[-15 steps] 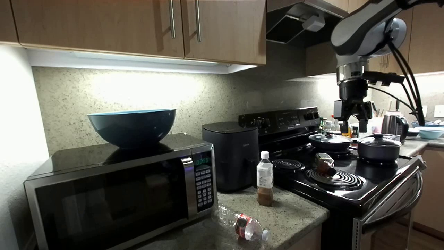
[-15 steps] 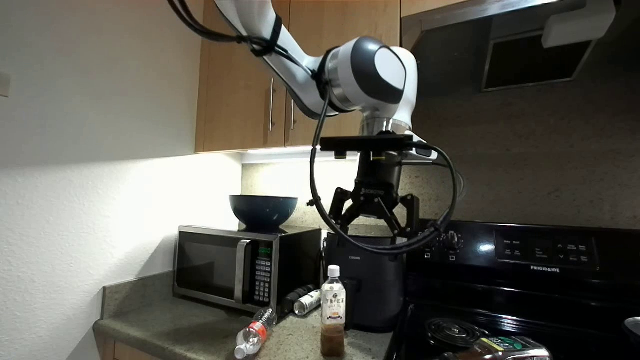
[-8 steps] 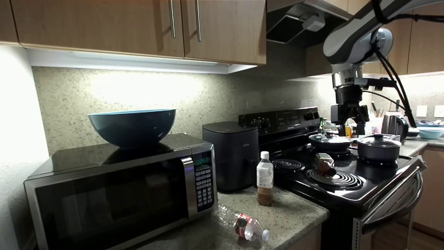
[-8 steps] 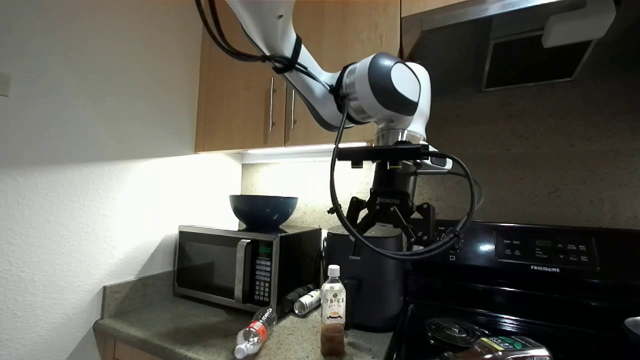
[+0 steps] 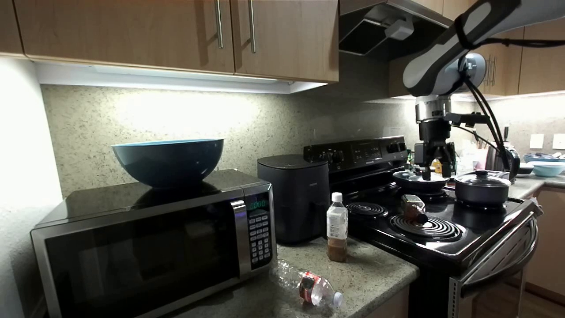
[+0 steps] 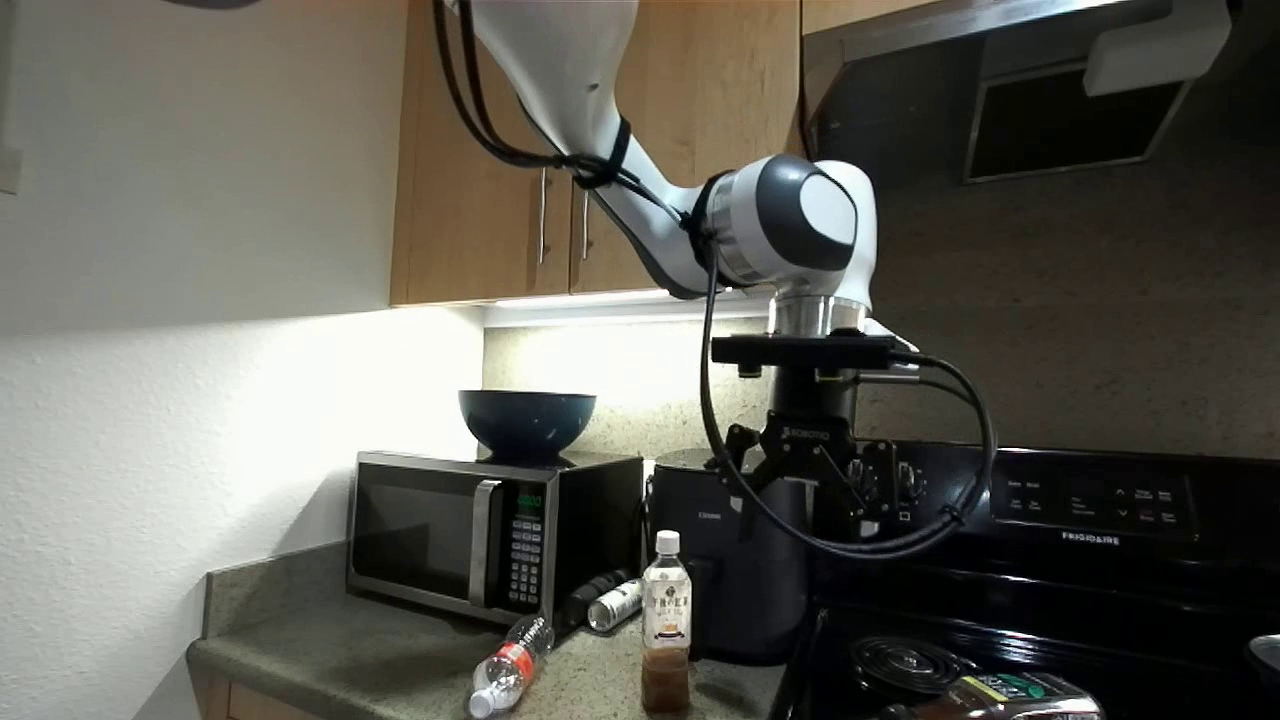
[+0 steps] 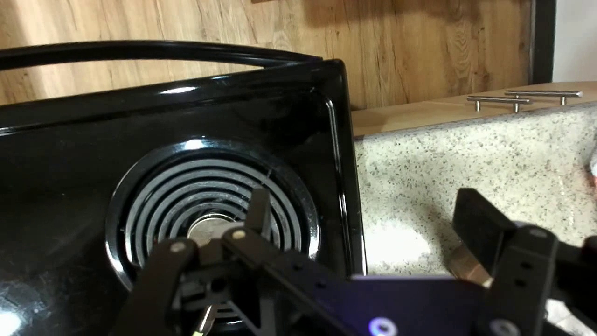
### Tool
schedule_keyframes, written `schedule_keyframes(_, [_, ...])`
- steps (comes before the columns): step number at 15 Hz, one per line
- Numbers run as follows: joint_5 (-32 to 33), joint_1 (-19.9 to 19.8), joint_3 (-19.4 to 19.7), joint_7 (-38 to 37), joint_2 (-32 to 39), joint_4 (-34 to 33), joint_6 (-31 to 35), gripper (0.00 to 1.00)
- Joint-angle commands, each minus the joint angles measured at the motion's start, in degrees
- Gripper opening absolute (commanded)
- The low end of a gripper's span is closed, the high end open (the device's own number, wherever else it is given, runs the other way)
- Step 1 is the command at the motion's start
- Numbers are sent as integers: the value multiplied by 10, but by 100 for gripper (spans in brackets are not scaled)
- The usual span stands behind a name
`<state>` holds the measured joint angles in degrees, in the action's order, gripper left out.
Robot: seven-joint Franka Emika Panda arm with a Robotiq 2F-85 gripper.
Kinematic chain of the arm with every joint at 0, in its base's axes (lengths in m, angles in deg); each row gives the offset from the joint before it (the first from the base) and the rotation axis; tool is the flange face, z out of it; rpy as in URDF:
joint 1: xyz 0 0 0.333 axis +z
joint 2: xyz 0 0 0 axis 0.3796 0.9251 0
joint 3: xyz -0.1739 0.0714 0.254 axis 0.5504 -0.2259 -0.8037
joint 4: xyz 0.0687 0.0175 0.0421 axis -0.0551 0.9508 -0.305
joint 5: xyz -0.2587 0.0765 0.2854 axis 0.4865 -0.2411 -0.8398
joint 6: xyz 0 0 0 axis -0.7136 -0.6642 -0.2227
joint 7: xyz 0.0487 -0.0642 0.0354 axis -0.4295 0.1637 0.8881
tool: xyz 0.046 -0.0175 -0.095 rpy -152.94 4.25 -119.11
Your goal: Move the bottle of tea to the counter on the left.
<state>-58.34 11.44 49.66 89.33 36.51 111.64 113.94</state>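
The bottle of tea (image 5: 414,208), dark brown with a dark cap, lies on its side over a stove burner; it also shows at the bottom edge of an exterior view (image 6: 1000,698). In the wrist view it is mostly or fully hidden behind the gripper. The speckled counter (image 5: 375,276) shows in both exterior views (image 6: 330,655) and in the wrist view (image 7: 466,163). My gripper (image 5: 437,171) is open and empty, pointing down, well above the stove and apart from the bottle. In the wrist view the gripper (image 7: 367,210) spans the stove edge and counter.
On the counter stand a white-capped bottle (image 6: 667,620), a dark air fryer (image 5: 293,198) and a microwave (image 5: 150,247) with a blue bowl (image 5: 170,161). A clear bottle with reddish label (image 5: 309,285) lies there. A lidded pan (image 5: 417,181) and pot (image 5: 482,190) stand on the stove.
The arm and open gripper have moved down, leftward in an exterior view and rightward in another. The bottles have not moved.
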Motion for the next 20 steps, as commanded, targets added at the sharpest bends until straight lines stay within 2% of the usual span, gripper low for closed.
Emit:
schedule_keyframes(1, [-41,-32,-8,77,93,-80,-21,100])
schedule_keyframes(4, [-55,-58,-19,94,156,-136,-41,100])
schedule_keyframes(8, [-44,-86,-35,73,225,-201,-69,100])
schedule_keyframes(9, [-36,-83,-39,67,194,-163,-43,100])
schedule_keyframes(13, [-35,-94,-46,67,227,-195,-52,100])
schedule_keyframes(16, [-83,-97,-54,13,229,-191,-52,100])
schedule_keyframes(20, [-94,-87,-48,-116,243,-184,-35,100])
